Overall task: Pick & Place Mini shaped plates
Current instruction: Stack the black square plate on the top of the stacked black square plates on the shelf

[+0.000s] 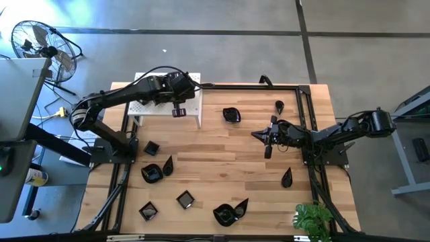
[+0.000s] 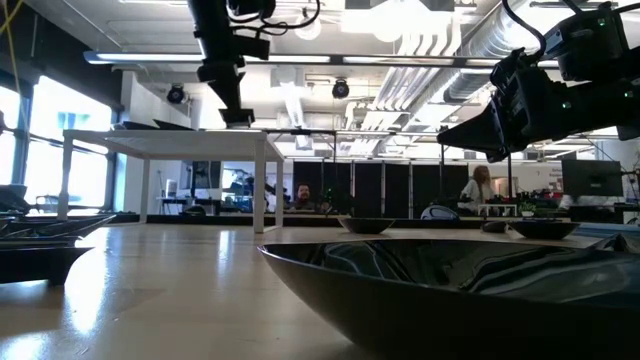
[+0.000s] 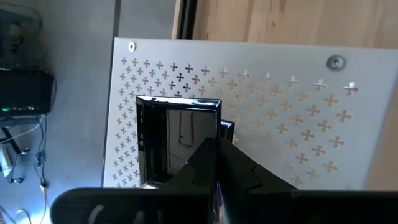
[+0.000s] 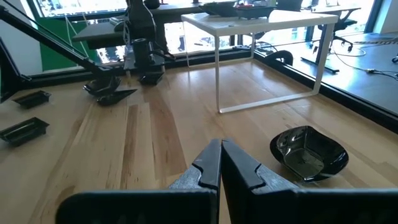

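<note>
Left gripper (image 1: 179, 111): hovering over the white perforated stand (image 1: 191, 106) at the upper left of the high view, jaws closed and holding nothing; a square plate (image 3: 177, 140) is resting on the stand's top in the left wrist view.
Right gripper (image 1: 268, 152): waiting at centre right of the high view, jaws closed and holding nothing, pointing toward a wavy round plate (image 4: 308, 153) lying near it on the counter (image 1: 222, 168).
Other plates: lying scattered over the counter, most of them at the lower left and lower middle of the high view, among them a small square dish (image 1: 185, 199) and a large leaf dish (image 1: 230, 212); a teardrop dish (image 1: 287, 177) is sitting at the right.
Risk: the grip is looking thin and one-sided, so the glossy plate may be slipping or tilting; released off level, it could be sliding off the stand's edge.
Surroundings: a plant (image 1: 313, 218) is standing at the lower right corner, a fan (image 1: 40, 42) on the floor at upper left; nothing is blocking the stand's top.
</note>
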